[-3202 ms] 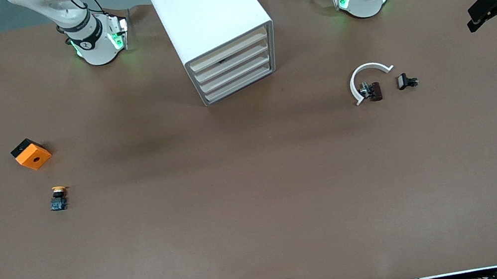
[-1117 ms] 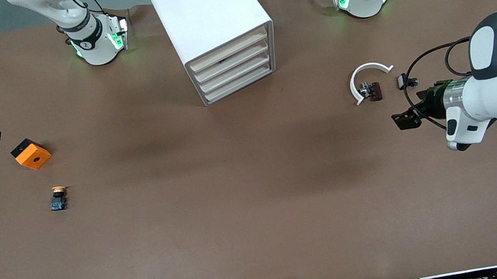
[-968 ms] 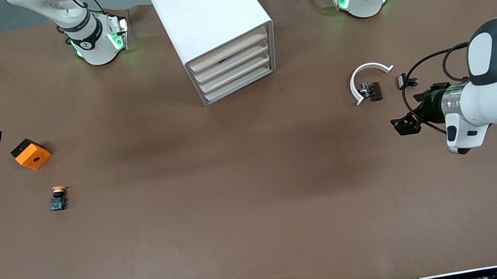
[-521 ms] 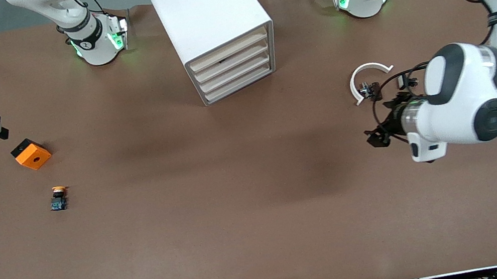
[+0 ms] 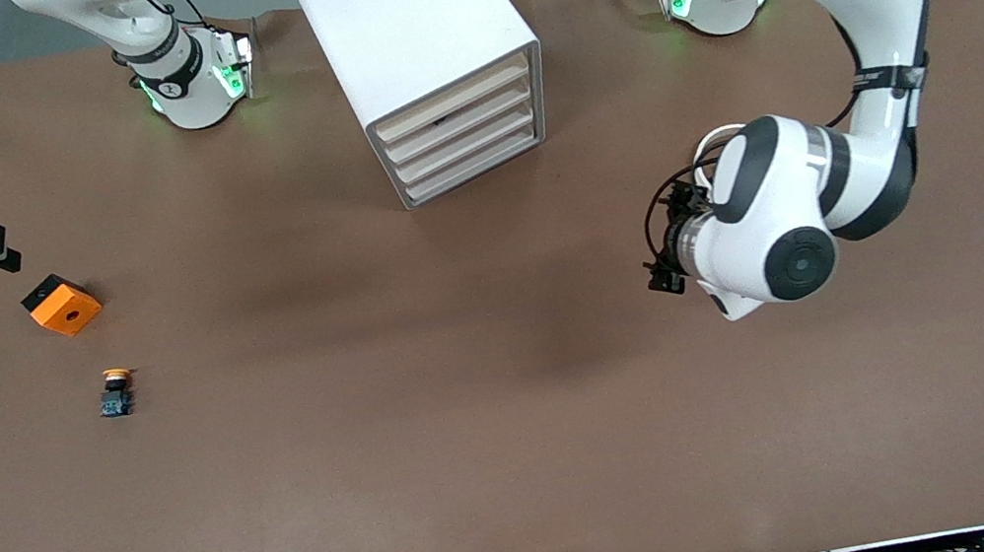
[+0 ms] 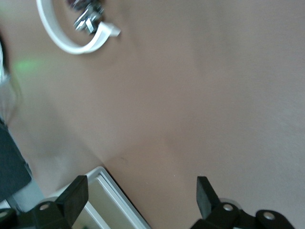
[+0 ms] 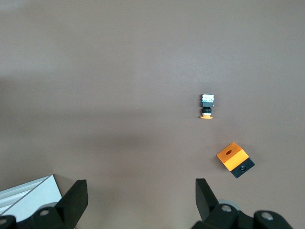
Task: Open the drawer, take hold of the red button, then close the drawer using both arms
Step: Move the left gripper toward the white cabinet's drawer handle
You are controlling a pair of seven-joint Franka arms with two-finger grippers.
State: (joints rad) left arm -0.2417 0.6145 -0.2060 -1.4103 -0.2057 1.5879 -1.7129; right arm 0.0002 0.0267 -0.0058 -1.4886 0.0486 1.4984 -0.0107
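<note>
No legible text or labels

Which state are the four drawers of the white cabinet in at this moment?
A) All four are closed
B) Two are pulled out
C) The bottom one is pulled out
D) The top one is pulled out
A: in the front view all four fronts of the drawer cabinet sit level with its white frame, none sticking out.

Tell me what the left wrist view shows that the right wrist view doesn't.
Only the left wrist view shows the white curved strip with a small metal part inside its curve. Only the right wrist view shows the orange block and the yellow-capped button, lying apart. Both show the brown table, a corner of the white drawer cabinet, and their own claw, left claw and right claw, open and empty.
</note>
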